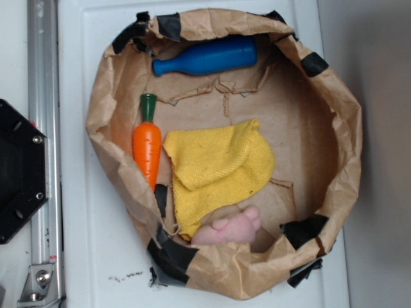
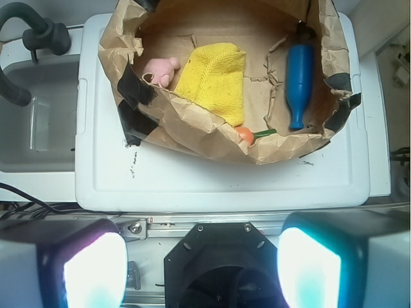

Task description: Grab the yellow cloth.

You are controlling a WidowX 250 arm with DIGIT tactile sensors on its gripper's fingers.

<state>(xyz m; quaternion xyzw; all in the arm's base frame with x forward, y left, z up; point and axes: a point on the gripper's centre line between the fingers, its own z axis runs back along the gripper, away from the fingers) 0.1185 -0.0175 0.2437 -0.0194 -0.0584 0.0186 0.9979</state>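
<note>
The yellow cloth point(image 1: 217, 168) lies rumpled and folded on the floor of a brown paper bag bowl point(image 1: 340, 115), right of the toy carrot point(image 1: 147, 142). In the wrist view the cloth point(image 2: 215, 78) sits far ahead inside the paper bowl point(image 2: 192, 131). My gripper point(image 2: 202, 269) is open and empty, its two glowing fingers point(image 2: 95, 269) wide apart at the bottom of the wrist view, high above the robot base and well short of the cloth. The gripper does not show in the exterior view.
A blue bottle-shaped toy point(image 1: 205, 58) lies at the bowl's top. A pink soft toy point(image 1: 230, 228) rests against the cloth's lower edge. The bowl stands on a white board point(image 1: 83, 256). The black robot base point(image 1: 19, 170) and a metal rail point(image 1: 45, 77) are at left. A sink point(image 2: 35, 122) is left of the board.
</note>
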